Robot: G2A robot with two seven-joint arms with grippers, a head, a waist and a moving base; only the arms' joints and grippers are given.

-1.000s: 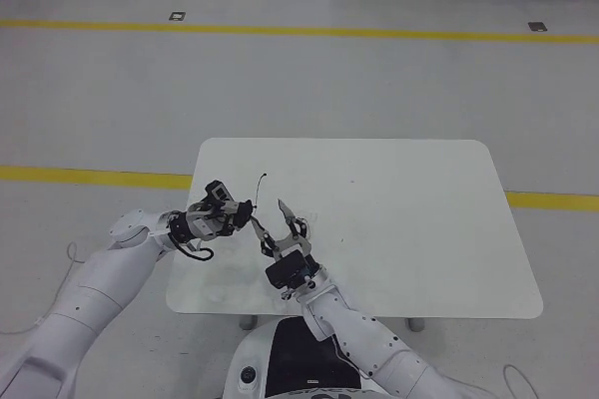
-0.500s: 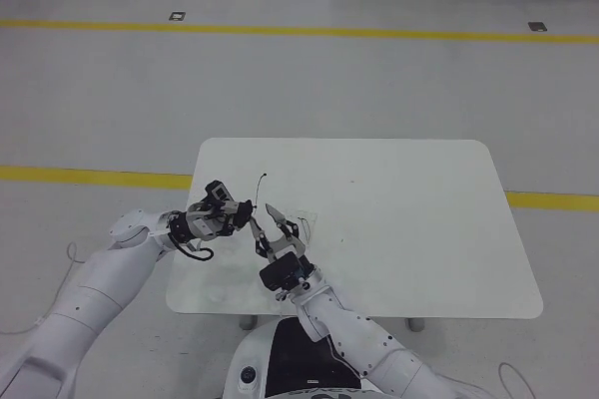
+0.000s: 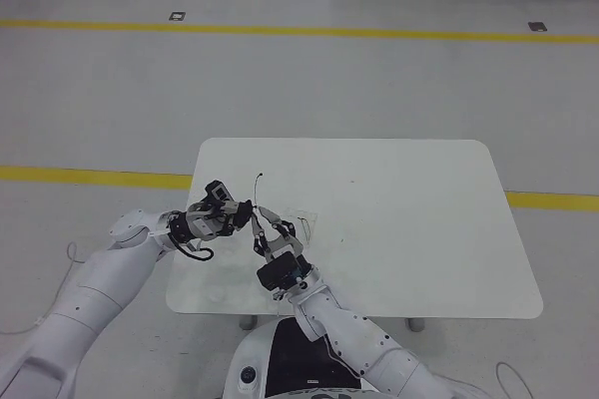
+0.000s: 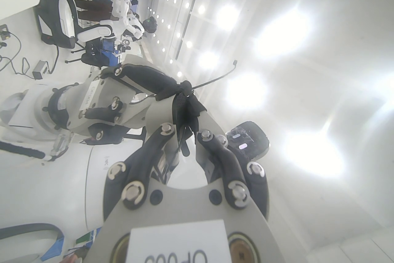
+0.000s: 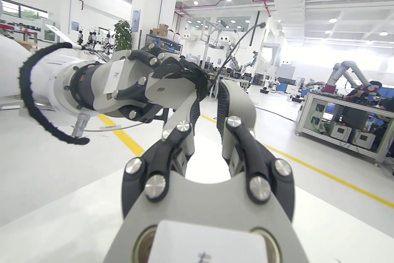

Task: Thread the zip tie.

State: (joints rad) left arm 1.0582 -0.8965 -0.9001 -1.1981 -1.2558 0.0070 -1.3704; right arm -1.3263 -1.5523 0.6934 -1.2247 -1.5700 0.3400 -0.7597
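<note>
A thin black zip tie [image 3: 259, 190] stands up from my left gripper [image 3: 245, 213], which is shut on its lower part above the table's left side. In the left wrist view the zip tie [image 4: 215, 80] curves away from the closed gripper [image 4: 184, 105] to its small head. My right gripper [image 3: 264, 221] is right beside the left one. In the right wrist view the right gripper [image 5: 211, 88] stands open with a narrow gap, the zip tie [image 5: 243, 38] rising just past its fingertips and the left gripper [image 5: 197, 74] close against them.
The white table [image 3: 409, 219] lies bare across its middle and right. Both grippers hang over its left part, about midway between the front and back edges. Grey floor with yellow lines [image 3: 80, 176] surrounds it.
My right gripper has moved left up to the left gripper and its fingers have drawn closer together. The left gripper and the zip tie have stayed put.
</note>
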